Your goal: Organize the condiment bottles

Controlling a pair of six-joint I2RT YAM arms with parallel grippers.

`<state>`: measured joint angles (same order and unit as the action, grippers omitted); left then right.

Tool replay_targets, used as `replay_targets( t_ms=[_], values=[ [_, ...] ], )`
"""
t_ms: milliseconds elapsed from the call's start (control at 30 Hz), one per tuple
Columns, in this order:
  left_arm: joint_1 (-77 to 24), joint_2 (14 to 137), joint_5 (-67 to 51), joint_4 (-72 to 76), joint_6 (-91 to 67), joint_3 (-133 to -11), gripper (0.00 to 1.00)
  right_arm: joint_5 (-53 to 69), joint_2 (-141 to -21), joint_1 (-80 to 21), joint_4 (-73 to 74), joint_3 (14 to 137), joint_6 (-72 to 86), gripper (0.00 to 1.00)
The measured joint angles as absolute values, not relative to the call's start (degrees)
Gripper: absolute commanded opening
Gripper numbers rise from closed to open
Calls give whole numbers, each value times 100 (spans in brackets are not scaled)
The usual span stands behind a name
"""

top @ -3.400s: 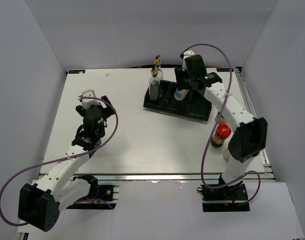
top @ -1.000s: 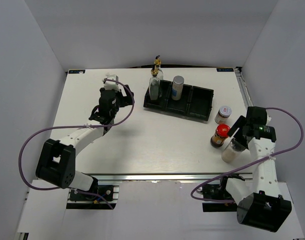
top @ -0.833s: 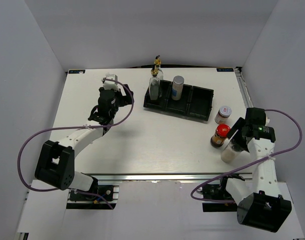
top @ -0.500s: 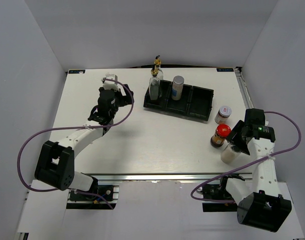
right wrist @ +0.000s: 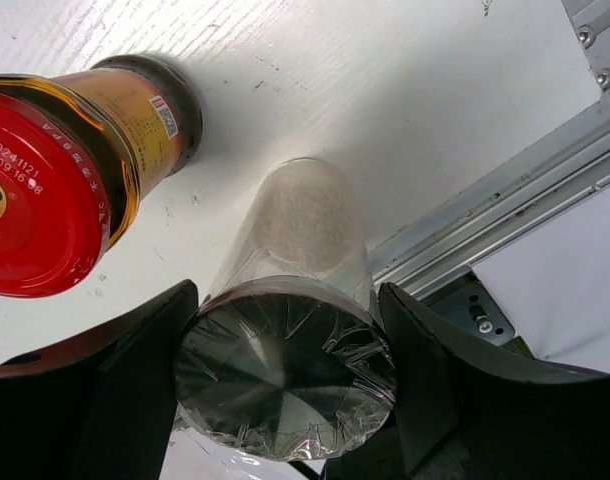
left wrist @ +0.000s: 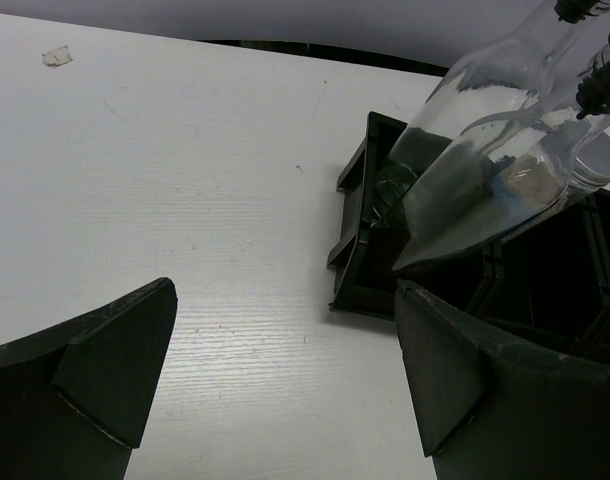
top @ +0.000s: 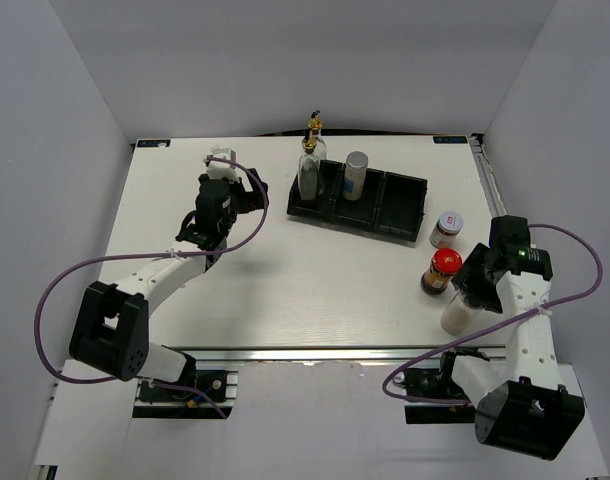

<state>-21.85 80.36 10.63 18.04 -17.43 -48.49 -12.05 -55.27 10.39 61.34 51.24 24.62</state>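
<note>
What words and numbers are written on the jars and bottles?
"20241121" over "01:09:16", a bit unsure: on the red lid of the dark jar.
On that jar's side label: too small to read.
On the small white-labelled jar: too blurred to read.
On the silver-capped shaker: no writing shows.

White table (top: 285,290). Black tray (top: 397,208) sits mid, towards the far edge. Near the right edge stand a small white-labelled jar (top: 446,229), a red-lidded jar (top: 442,268) and a silver-capped shaker (top: 457,315), the shaker nearest the front. Tiny scrap (left wrist: 55,57) towards the far-left corner.
</note>
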Motion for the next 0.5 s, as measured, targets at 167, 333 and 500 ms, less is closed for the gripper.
replay_targets(
  t_ms=[167,333,500],
  values=[
    [-2185,8036,1105,1802,-1741,-4849,98,-1382,-5739,1039,6178,5280,2462,0],
    [-2185,8036,1164,1796,-1734,-4849,98,-1815,-6224,1044,6154,5876,2447,0],
    [-2185,8034,1293,1739,-1691,-4849,98,-2080,-6702,1087,5902,6963,2381,0]
  ],
)
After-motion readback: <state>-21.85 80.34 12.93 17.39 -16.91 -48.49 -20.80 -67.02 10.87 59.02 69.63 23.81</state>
